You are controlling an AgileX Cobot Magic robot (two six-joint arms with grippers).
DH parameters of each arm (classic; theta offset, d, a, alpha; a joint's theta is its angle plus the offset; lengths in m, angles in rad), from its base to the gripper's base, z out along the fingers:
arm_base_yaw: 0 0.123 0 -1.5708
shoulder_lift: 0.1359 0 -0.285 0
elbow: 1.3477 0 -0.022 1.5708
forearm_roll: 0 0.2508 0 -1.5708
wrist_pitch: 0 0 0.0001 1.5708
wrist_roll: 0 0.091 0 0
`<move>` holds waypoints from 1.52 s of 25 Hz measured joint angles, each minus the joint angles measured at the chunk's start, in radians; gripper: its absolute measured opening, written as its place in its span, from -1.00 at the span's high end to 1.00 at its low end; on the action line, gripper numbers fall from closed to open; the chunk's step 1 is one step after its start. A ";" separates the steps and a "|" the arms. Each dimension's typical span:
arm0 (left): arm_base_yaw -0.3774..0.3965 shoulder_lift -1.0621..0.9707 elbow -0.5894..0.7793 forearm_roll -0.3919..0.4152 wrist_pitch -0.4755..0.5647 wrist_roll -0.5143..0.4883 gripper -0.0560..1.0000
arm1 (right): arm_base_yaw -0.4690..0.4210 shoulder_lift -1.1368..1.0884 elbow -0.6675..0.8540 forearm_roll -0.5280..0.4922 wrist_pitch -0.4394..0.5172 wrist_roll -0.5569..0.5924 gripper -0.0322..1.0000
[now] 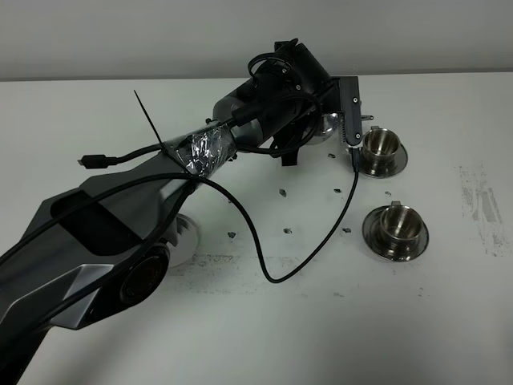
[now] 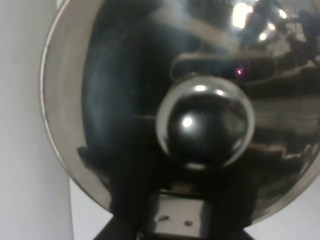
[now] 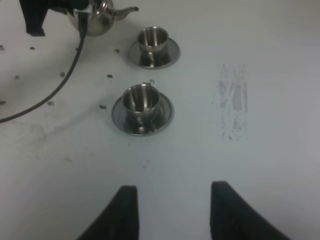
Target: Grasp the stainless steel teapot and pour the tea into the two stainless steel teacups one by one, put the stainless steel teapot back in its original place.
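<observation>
Exterior high view. The left arm reaches across the white bench [image 1: 240, 337] to its far middle. The left hand [image 1: 309, 136] is at the stainless steel teapot [image 1: 326, 127], which shows only as a sliver of shiny metal behind the wrist. Whether that hand is clenched on the pot or loose beside it cannot be told here. The far teacup [image 1: 381, 147] sits on its saucer just beside the pot. The near teacup [image 1: 396, 228] sits on its saucer toward the camera, apart from the far one.

Left wrist view. The pot's lid fills the frame, with the lid knob [image 2: 205, 125] close under the lens. The grip itself is not shown in this view either.

Right wrist view. The right hand [image 3: 175, 212] is released, its two dark fingers [image 3: 127, 212] spread with nothing between them. It hangs over bare bench, well apart from the cups. The pot stands upright at the far edge of the frame, with its spout [image 3: 127, 10] turned toward the far teacup. Both cup bowls show only steel, with no tea visible.

Judgement: early stage. Whether the grasp is made cannot be told. Both pours and the return of the pot are left to do.
</observation>
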 joint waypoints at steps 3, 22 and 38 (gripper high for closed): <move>-0.007 0.002 0.000 0.014 -0.011 -0.001 0.55 | 0.000 0.000 0.000 0.000 0.000 0.000 0.30; -0.036 0.014 0.000 0.155 -0.066 -0.015 0.55 | 0.000 0.000 0.000 0.000 0.000 0.000 0.30; -0.046 0.035 0.000 0.204 -0.093 0.049 0.55 | 0.000 0.000 0.000 0.000 0.000 -0.001 0.30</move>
